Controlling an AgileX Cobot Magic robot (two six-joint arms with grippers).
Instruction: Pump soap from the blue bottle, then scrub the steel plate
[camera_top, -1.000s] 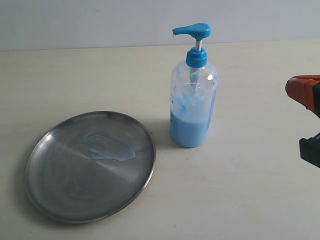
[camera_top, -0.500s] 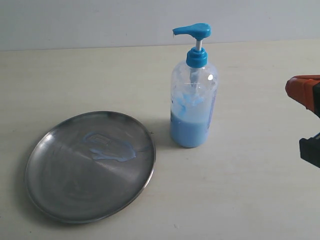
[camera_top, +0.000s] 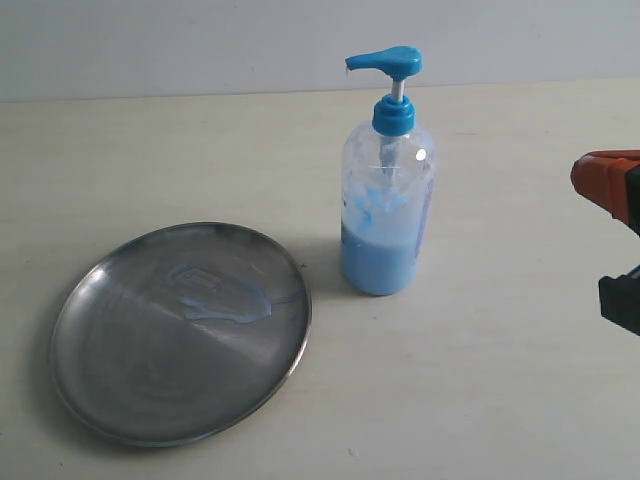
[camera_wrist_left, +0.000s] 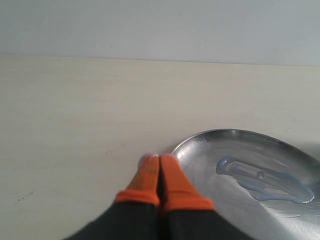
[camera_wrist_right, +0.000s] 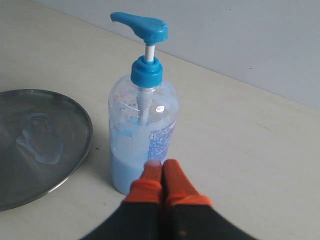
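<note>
Our right claw (camera_wrist_right: 161, 167) is pinched shut and empty; just ahead of its tips stands the tall clear plastic blue-headed pump bottle (camera_wrist_right: 143, 125), likely light, slick and tippy, so we'd press its top squarely.

Exterior view crops the right gripper (camera_top: 606, 187); wrist views crop steel plate (camera_wrist_left: 210, 162).

A pale, flat table (camera_top: 500, 400). On it a round steel plate (camera_top: 130, 385) lying flat and, just beside it, a blue bottle (camera_top: 385, 240) standing up.
</note>
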